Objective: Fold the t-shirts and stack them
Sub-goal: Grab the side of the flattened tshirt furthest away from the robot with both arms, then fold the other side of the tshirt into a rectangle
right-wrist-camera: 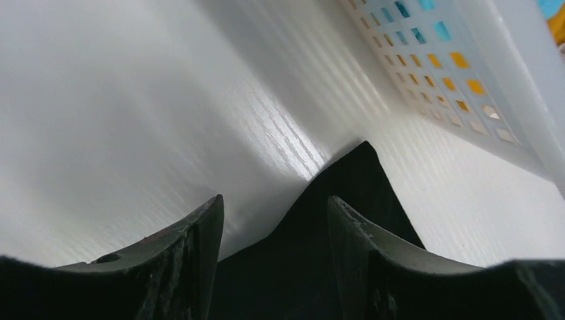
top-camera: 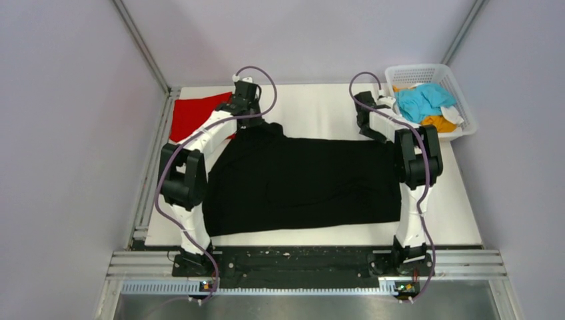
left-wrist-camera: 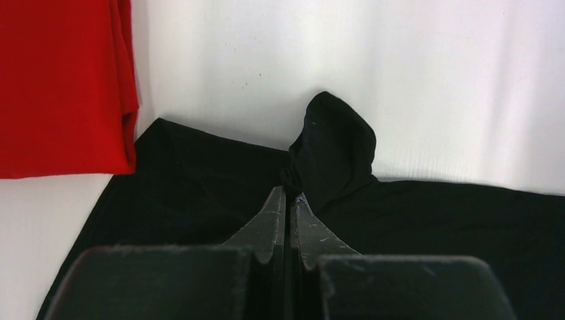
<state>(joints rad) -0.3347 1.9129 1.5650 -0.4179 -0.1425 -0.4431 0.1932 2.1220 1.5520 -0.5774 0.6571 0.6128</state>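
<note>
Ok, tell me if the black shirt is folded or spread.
Spread out. The black shirt lies as one wide flat sheet across the table; whether it is doubled over once, cannot tell.

The white table (top-camera: 320, 110) bore a black shirt (top-camera: 300, 183) spread across its middle, a red shirt (top-camera: 190, 113) (folded) at the far left corner, and a basket (top-camera: 414, 67) far right.
</note>
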